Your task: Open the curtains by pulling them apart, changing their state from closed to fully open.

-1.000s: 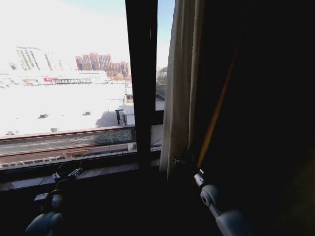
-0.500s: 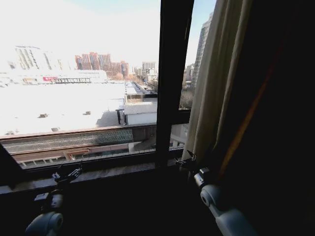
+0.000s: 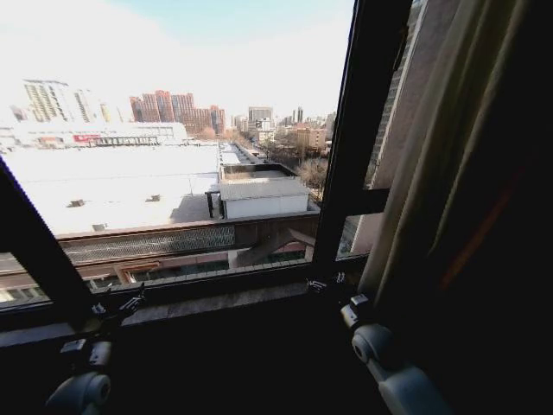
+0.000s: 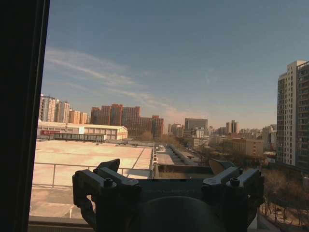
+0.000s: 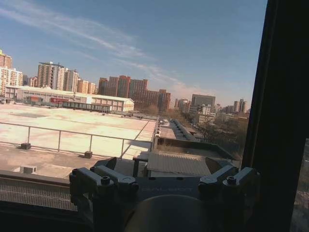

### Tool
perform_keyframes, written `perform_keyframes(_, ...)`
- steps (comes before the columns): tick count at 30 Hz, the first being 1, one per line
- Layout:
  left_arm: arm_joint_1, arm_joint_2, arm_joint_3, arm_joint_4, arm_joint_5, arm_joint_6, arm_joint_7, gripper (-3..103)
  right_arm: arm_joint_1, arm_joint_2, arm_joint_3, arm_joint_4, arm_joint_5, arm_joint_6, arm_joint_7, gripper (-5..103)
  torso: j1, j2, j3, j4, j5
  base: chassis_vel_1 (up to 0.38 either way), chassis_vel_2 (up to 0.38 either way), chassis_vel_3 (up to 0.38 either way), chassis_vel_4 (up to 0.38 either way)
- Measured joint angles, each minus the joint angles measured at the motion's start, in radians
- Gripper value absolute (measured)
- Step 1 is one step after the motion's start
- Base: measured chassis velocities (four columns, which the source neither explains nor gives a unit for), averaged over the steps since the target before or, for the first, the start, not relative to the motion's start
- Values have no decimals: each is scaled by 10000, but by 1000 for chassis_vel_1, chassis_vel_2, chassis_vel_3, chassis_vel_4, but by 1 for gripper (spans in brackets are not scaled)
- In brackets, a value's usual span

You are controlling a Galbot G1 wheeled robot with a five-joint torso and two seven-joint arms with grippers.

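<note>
In the head view, one pale cream pleated curtain panel hangs gathered at the right side of the window, running from the top of the frame down toward the sill. Right of it hangs one dark heavy drape, with a thin orange streak down one fold.

The right gripper sits low at the sill, just left of the curtain's lower edge, near it but apart from the fabric. In the right wrist view its two dark fingers stand spread, with open rooftops and sky visible between them and nothing held. A dark vertical window post fills the side of that view next to the gripper.

The left gripper rests at the sill on the robot's left, well apart from the curtain, with the whole glass pane between them. In the left wrist view its two fingers are likewise spread and empty, facing the city outside, and a dark vertical frame edge lies beside it.

Two dark window posts show in the head view: one slanted at the left and one near the middle-right. The stone window sill runs across below the glass.
</note>
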Motion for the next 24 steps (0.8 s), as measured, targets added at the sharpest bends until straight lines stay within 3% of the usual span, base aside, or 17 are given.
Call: perform_keyframes(24, 0, 0, 0, 0, 0, 0, 0, 100, 0, 0, 0, 0, 0, 0, 0, 100, 0, 2, 0, -2, 1, 381, 330, -373, -337)
